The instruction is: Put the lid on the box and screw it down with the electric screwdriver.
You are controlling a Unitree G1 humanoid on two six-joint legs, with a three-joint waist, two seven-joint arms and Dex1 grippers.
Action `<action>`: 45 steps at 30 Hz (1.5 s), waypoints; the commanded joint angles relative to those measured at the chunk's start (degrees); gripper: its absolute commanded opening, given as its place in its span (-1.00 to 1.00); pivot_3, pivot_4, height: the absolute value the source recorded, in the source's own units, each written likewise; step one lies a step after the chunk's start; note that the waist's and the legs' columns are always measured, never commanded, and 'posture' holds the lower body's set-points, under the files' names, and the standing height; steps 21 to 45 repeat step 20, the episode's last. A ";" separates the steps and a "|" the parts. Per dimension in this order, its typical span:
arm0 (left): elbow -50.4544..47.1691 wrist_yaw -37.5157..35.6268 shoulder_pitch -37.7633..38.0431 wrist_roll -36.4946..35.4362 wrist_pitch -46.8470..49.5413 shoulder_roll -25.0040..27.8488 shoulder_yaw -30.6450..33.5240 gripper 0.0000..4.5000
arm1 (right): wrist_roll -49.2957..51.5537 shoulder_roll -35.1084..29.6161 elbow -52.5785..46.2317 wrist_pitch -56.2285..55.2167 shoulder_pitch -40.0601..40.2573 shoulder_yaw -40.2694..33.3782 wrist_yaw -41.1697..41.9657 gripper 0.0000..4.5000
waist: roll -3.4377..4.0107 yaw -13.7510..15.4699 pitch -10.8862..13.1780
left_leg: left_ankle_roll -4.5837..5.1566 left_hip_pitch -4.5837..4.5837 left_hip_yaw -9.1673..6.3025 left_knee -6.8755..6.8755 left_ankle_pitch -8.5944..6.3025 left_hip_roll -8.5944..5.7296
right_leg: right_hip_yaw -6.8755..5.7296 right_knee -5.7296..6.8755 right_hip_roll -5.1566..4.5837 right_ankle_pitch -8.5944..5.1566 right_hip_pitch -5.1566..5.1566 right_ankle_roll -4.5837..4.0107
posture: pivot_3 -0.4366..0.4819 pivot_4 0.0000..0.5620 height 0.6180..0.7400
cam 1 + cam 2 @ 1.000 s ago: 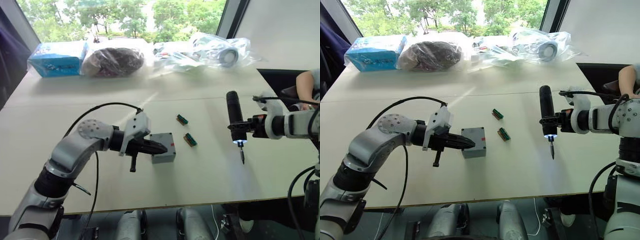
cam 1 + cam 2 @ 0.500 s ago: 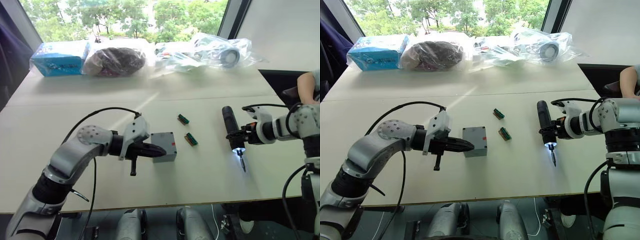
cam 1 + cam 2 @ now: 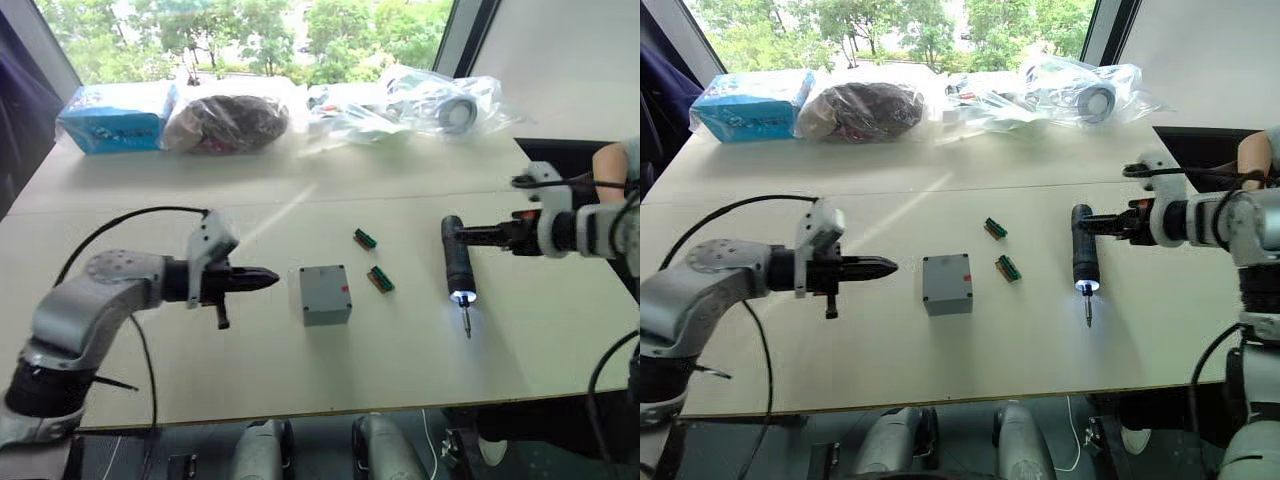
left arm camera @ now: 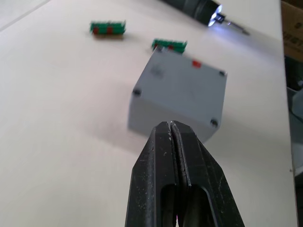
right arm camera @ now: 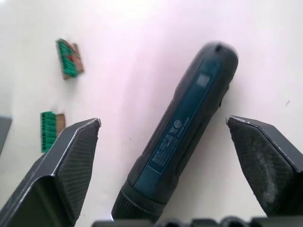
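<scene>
The left tool (image 3: 262, 277) hangs just above the bench (image 3: 150, 210) with its two black fingers (image 4: 176, 156) pressed together and nothing between them. Straight ahead of its tip, a short gap away, sits the box (image 3: 325, 294), a grey square casing with the lid (image 4: 187, 78) already seated on top, dark screw holes at the corners and a small red mark near one edge. Beyond the box from this tool lie two small green-brown parts (image 3: 372, 258), one just past the box's far corner and the other a little farther on. The right tool (image 5: 161, 142) has its fingers spread wide, one on each side of the electric screwdriver (image 3: 456, 264), and neither finger touches it. The screwdriver lies flat on the bench, its blunt rear end near the fingertips of this tool, its lit tip and thin bit pointing back along the fingers. The green-brown parts lie beyond one finger of the right tool, between the screwdriver and the box. Far across the bench from both tools are a blue packet (image 3: 118, 115) and several clear bags (image 3: 400, 100).
</scene>
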 commanded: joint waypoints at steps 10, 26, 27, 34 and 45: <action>-13.79 -1.71 23.48 -7.57 4.57 8.54 10.75 -1.00 | 16.55 4.62 -45.82 -9.85 41.23 -12.12 12.08 0.97 | -0.25 -0.01 -0.03 | -0.11 0.36 -0.10 0.08 -0.01 0.02 | -0.12 -0.04 -0.31 -0.16 0.42 -0.18 | -0.05 -0.47 1.00; -15.02 3.18 29.15 -10.33 5.04 4.47 11.90 -1.00 | 8.23 1.92 -47.63 -19.96 50.82 -5.17 13.69 0.97 | -0.28 0.09 -0.02 | -0.12 0.37 -0.13 0.08 -0.02 -0.05 | -0.15 -0.12 -0.55 -0.13 0.30 -0.29 | -0.05 -0.47 1.00; -15.02 3.18 29.15 -10.33 5.04 4.47 11.90 -1.00 | 8.23 1.92 -47.63 -19.96 50.82 -5.17 13.69 0.97 | -0.28 0.09 -0.02 | -0.12 0.37 -0.13 0.08 -0.02 -0.05 | -0.15 -0.12 -0.55 -0.13 0.30 -0.29 | -0.05 -0.47 1.00; -15.02 3.18 29.15 -10.33 5.04 4.47 11.90 -1.00 | 8.23 1.92 -47.63 -19.96 50.82 -5.17 13.69 0.97 | -0.28 0.09 -0.02 | -0.12 0.37 -0.13 0.08 -0.02 -0.05 | -0.15 -0.12 -0.55 -0.13 0.30 -0.29 | -0.05 -0.47 1.00; -15.02 3.18 29.15 -10.33 5.04 4.47 11.90 -1.00 | 8.23 1.92 -47.63 -19.96 50.82 -5.17 13.69 0.97 | -0.28 0.09 -0.02 | -0.12 0.37 -0.13 0.08 -0.02 -0.05 | -0.15 -0.12 -0.55 -0.13 0.30 -0.29 | -0.05 -0.47 1.00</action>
